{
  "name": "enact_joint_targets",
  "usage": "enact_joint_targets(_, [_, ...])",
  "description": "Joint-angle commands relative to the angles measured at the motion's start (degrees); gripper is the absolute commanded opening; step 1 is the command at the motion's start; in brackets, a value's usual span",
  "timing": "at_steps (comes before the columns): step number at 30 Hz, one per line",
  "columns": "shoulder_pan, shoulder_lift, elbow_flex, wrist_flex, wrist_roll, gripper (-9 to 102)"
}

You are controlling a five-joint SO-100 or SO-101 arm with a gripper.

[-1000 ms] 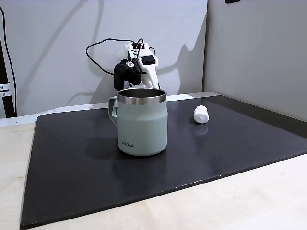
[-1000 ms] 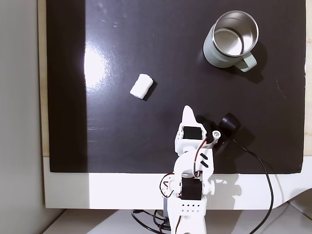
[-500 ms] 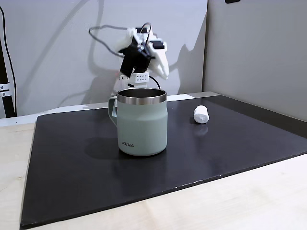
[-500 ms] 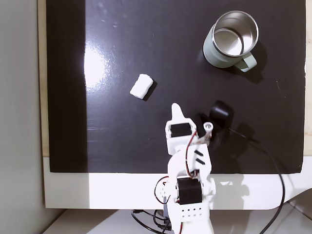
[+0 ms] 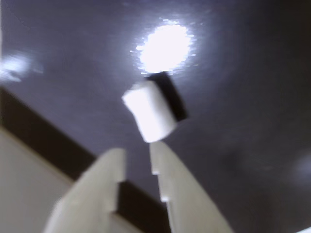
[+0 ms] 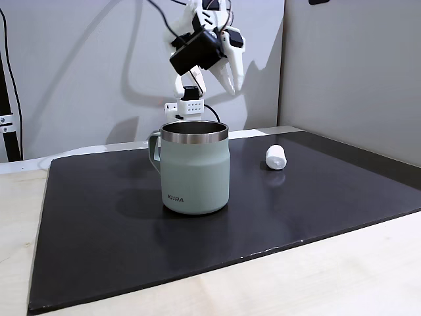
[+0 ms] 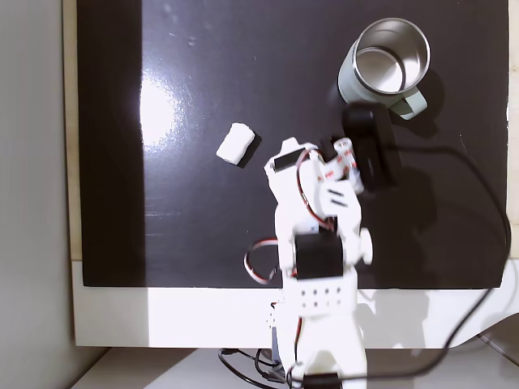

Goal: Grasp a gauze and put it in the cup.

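The gripper (image 5: 137,154) hangs high above the black mat (image 7: 203,81), its fingers only a little apart and empty. The gauze roll (image 5: 149,114) lies on the mat just beyond the fingertips in the wrist view, well apart from the sage-green mug (image 7: 381,69).

The wrist view is soft and smeared, with the pale fingers (image 5: 172,194) out of focus. A bright white glare spot sits on the glossy black mat (image 5: 243,97) there and in a fixed view (image 7: 162,109). The front fixed view is mostly sharp and evenly lit, with soft arm shadows on the wall (image 6: 79,66).
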Motion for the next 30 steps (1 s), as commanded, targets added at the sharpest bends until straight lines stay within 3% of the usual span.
enact_joint_targets(1, [-0.53,-6.24,-8.35,3.52,-7.21,14])
enact_joint_targets(5, [-1.93,-12.22,-10.9,6.15,-16.0,30])
enact_joint_targets(10, [-4.92,-20.13,-14.85,10.99,-22.94,42])
enact_joint_targets(30, [-10.11,-50.45,-36.12,14.41,-22.94,44])
